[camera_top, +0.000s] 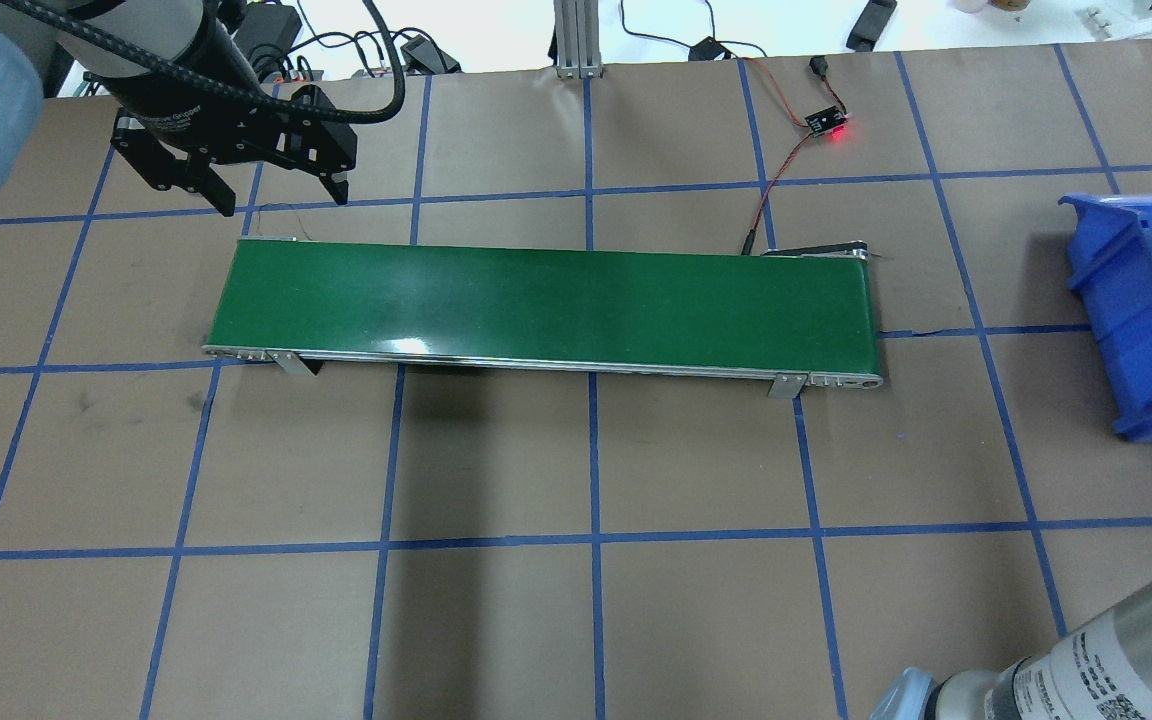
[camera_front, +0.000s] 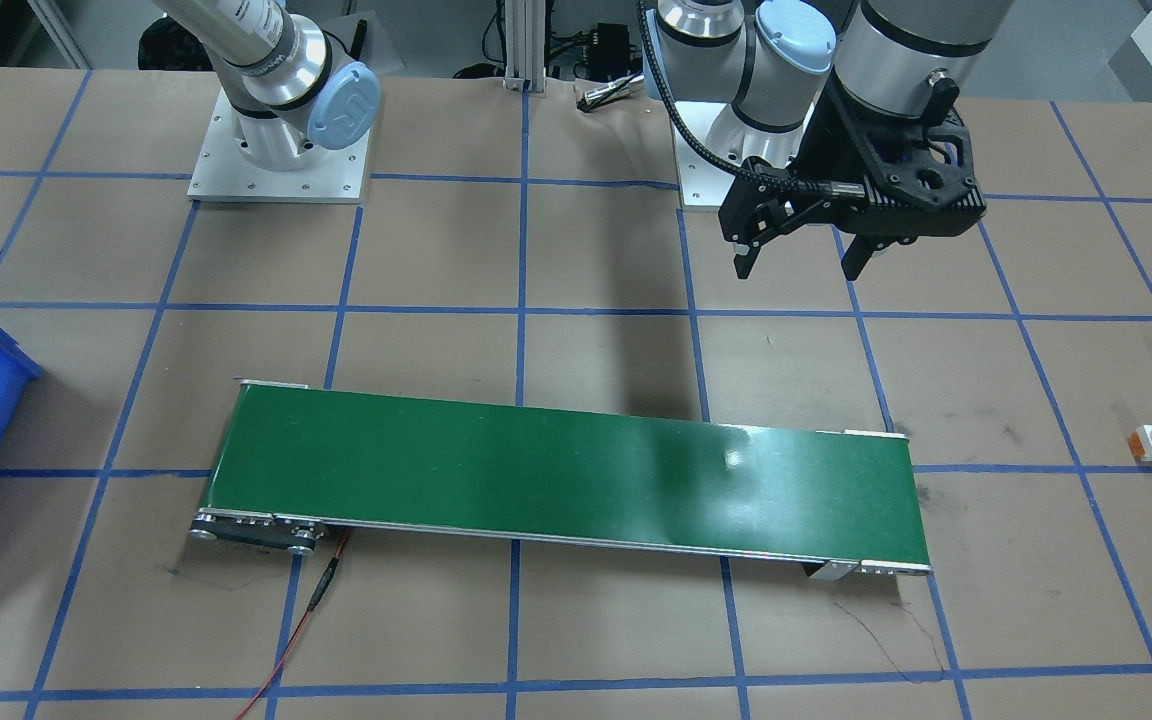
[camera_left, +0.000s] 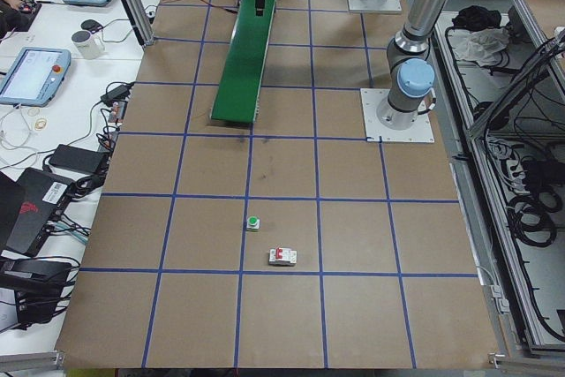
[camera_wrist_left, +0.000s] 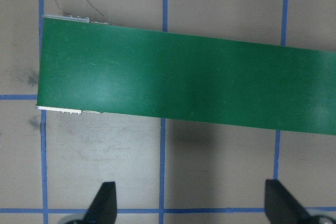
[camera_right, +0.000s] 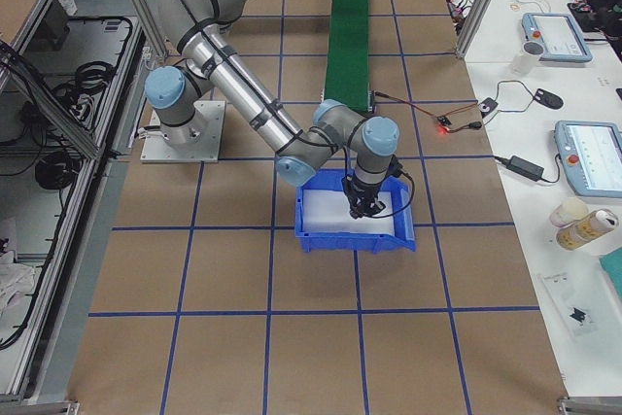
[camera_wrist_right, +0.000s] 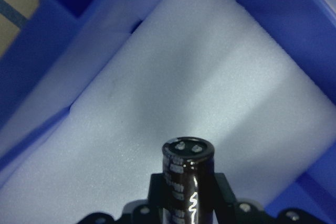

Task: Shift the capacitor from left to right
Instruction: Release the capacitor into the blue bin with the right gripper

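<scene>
One capacitor, pinched in the right gripper, hangs over the foam of the single blue bin at 3 o'clock overhead; the left gripper, fingers spread, hovers at 10 o'clock.

Left gripper pointing down, jaws wide apart, right gripper pointing down, seemingly clamping the capacitor

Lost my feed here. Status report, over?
Left hand open, near belt. Right hand shut on capacitor, over foam in bin. Nothing seen in the way.
</scene>
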You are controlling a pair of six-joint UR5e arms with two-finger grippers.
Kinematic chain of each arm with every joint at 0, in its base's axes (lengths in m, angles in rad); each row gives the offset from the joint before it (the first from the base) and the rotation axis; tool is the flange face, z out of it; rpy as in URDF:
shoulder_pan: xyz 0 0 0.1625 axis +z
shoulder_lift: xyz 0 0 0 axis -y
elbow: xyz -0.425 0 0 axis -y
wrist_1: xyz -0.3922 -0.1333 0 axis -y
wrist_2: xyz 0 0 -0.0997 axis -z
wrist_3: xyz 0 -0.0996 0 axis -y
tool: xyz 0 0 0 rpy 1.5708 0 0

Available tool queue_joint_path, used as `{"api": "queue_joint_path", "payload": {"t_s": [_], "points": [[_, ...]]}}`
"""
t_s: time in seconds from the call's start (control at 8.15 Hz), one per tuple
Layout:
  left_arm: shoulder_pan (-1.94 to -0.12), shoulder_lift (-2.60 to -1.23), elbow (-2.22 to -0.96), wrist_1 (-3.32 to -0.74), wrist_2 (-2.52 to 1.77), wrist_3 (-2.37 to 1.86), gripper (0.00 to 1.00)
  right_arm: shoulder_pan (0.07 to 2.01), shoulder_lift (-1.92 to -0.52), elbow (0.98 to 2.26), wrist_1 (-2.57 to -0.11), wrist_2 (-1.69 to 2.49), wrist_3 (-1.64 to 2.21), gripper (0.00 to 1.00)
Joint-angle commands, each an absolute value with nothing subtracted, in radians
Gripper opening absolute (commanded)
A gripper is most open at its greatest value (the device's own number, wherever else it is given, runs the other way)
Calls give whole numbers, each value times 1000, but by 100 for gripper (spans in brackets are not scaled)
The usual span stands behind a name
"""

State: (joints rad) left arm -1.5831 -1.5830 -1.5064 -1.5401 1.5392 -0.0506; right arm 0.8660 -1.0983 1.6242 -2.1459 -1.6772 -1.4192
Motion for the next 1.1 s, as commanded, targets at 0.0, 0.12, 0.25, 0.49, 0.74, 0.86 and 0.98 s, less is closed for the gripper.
{"api": "queue_joint_path", "payload": {"t_s": [0.0, 0.12, 0.25, 0.49, 0.74, 0.86, 0.98], "points": [[-1583, -1583, -1508, -1540, 1539, -51, 100, 865, -1083, 1629, -2160, -1686, -1425, 100], [-1583, -1583, -1508, -1540, 1540, -51, 100, 865, -1103, 1628, -2155, -1686, -1430, 100], [-1583, -1583, -1508, -1540, 1540, -51, 100, 865, -1148, 1628, -2145, -1678, -1428, 100], [-1583, -1583, -1506, -1540, 1540, -51, 100, 865, -1288, 1626, -1965, -1571, -1408, 100], [-1583, -1583, -1508, -1540, 1540, -51, 100, 899, -1402, 1625, -1797, -1565, -1240, 100], [-1583, -1583, -1506, -1540, 1540, -51, 100, 954, -1460, 1611, -1698, -1565, -1127, 100], [-1583, -1582, -1506, -1540, 1540, -51, 100, 1036, -1523, 1609, -1653, -1566, -1023, 100]]}}
